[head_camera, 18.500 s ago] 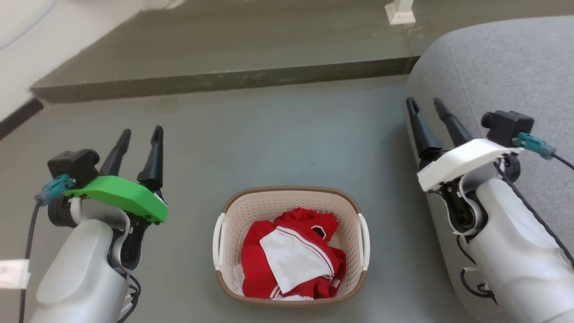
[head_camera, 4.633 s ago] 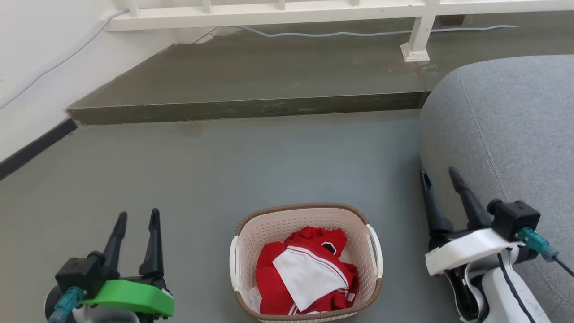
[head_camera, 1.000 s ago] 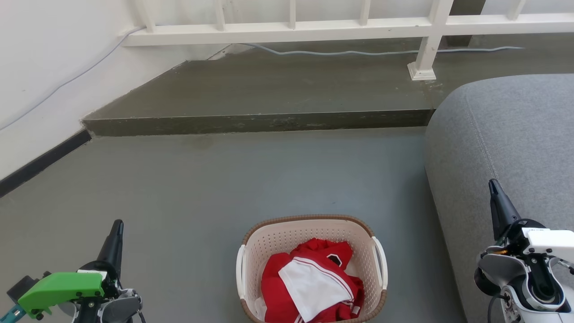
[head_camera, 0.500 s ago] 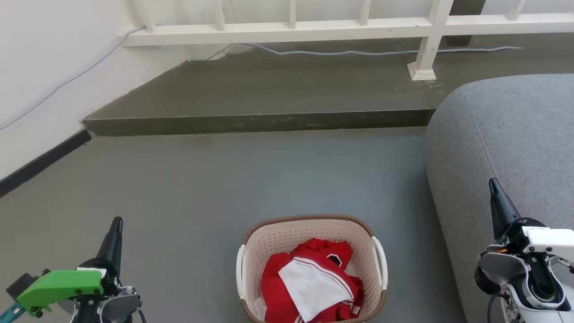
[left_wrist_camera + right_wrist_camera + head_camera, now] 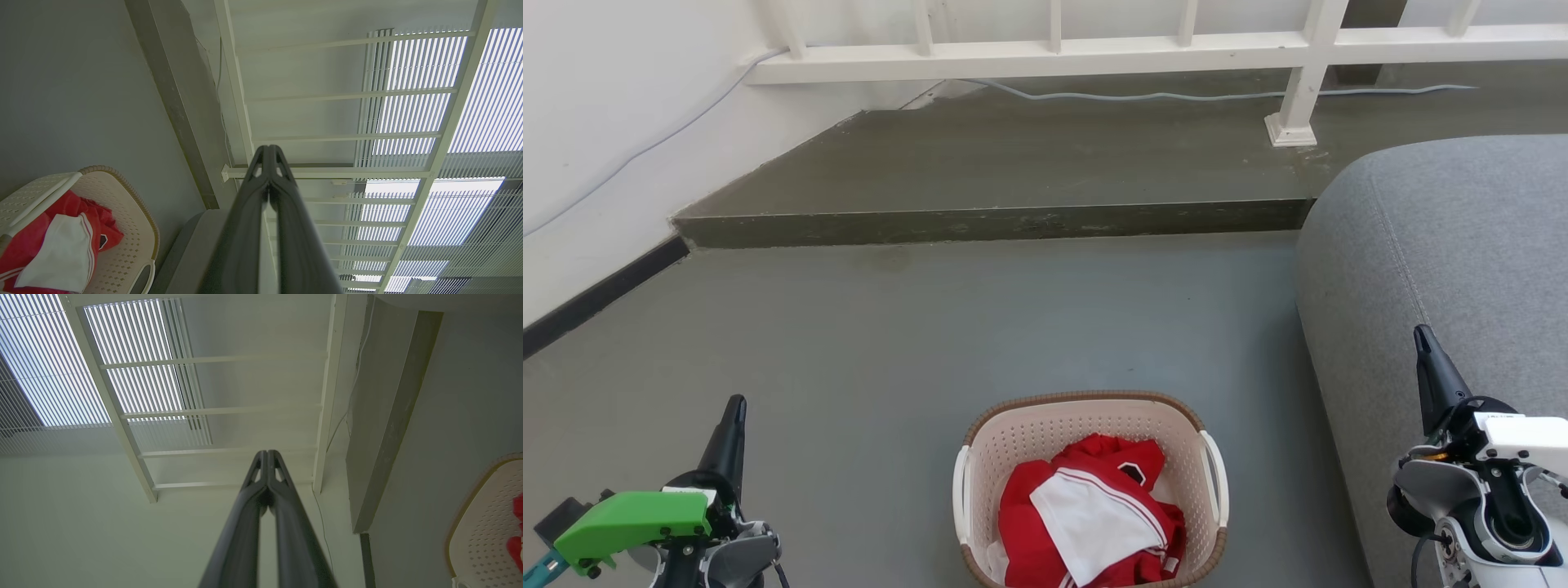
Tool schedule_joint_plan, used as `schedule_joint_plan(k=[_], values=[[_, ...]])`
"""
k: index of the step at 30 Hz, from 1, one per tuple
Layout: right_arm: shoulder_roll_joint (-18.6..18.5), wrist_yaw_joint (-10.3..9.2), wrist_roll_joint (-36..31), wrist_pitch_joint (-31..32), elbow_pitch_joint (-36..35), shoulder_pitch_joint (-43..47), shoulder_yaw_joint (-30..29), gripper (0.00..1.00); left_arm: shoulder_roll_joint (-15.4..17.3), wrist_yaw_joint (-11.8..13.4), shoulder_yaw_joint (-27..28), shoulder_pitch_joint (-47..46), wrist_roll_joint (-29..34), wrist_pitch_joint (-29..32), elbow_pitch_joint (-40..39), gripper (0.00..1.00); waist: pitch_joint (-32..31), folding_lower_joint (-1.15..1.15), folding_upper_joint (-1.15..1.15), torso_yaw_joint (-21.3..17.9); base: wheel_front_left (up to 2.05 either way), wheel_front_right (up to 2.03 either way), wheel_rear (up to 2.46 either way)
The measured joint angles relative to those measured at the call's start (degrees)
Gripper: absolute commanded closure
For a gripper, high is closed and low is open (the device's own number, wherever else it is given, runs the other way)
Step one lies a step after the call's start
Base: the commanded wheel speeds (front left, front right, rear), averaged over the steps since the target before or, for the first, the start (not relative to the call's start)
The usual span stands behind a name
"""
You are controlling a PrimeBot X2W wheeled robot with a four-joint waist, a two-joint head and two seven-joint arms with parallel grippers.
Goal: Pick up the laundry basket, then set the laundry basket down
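Note:
The cream laundry basket [image 5: 1086,425] with its brown rim and white side handles rests on the grey floor at the bottom centre of the head view, holding red and white clothes. It also appears as the laundry basket [image 5: 135,212] in the left wrist view and the laundry basket [image 5: 486,526] at the right edge of the right wrist view. My left gripper [image 5: 734,416] stands to its left, turned on edge, fingers pressed together and empty [image 5: 269,153]. My right gripper [image 5: 1423,343] stands to its right beside the sofa, fingers also together with nothing between them [image 5: 267,456]. Neither touches the basket.
A grey sofa [image 5: 1462,245] fills the right side, close to my right arm. A raised step [image 5: 980,222] crosses the floor ahead, with a white railing [image 5: 1054,57] and a cable behind it. A white wall with dark skirting runs along the left.
Since 4.6 s ago the camera has tilted up, and both grippers have rolled on edge and shut. Over the last second, my left gripper wavered slightly; the basket has stayed put.

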Motion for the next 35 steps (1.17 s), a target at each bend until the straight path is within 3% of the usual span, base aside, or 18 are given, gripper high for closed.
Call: schedule_joint_plan(k=[35], values=[[0.01,0.02,0.00,0.43,0.29,-0.04,-0.25,1.00,0.00,0.00,0.07,0.00,0.00,0.01,0.00,1.00,-0.01,0.00,0.00,-0.01,0.00,0.00,0.00]])
